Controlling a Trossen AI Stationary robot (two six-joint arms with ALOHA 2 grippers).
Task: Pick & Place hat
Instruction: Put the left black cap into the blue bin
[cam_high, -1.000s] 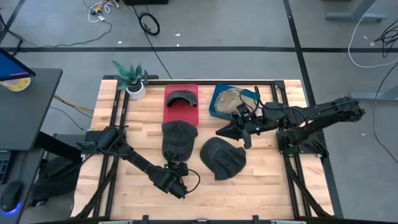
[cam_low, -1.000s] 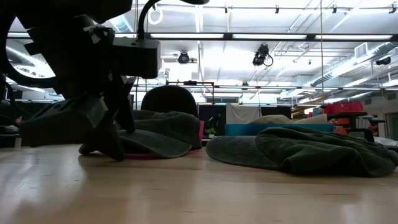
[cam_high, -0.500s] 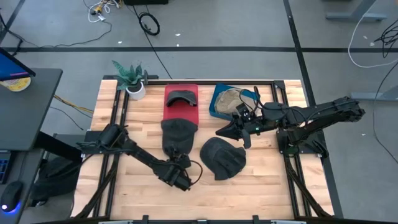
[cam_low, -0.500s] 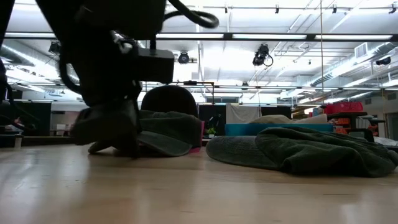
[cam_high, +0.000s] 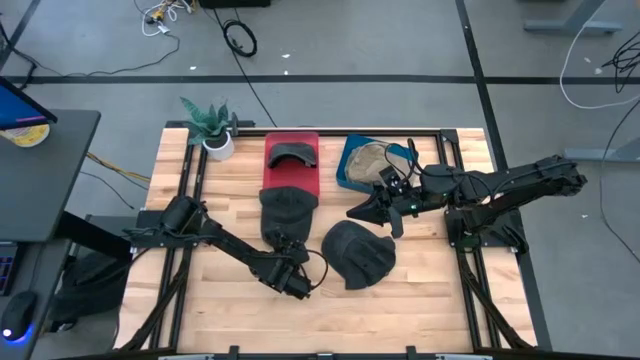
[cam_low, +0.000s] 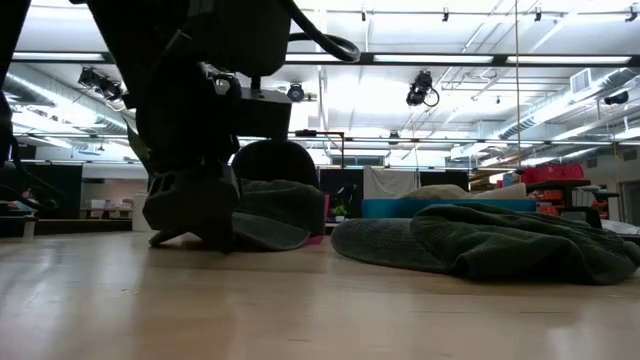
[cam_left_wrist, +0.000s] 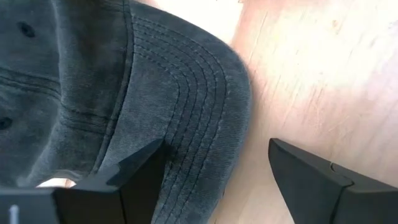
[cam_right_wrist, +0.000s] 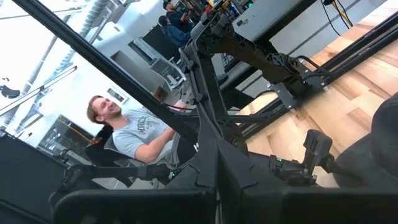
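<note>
Wooden table (cam_high: 225, 295) carries a dark hat (cam_high: 287, 215) lying partly on a red mat (cam_high: 291, 178). The left gripper (cam_high: 296, 283) sits low at its brim (cam_left_wrist: 205, 93), jaws apart, one finger (cam_left_wrist: 134, 177) over the brim. Farther off, the right gripper (cam_high: 365, 211) hovers, jaws together, above a second hat (cam_high: 358, 254).

potted plant (cam_high: 210, 124) in white pot at far left corner of wooden table (cam_high: 230, 310), black cable (cam_high: 239, 38) coiled on grey floor beyond table, dark desk (cam_high: 40, 170) off to the left, seated person (cam_right_wrist: 134, 140) in grey shirt in room behind
</note>
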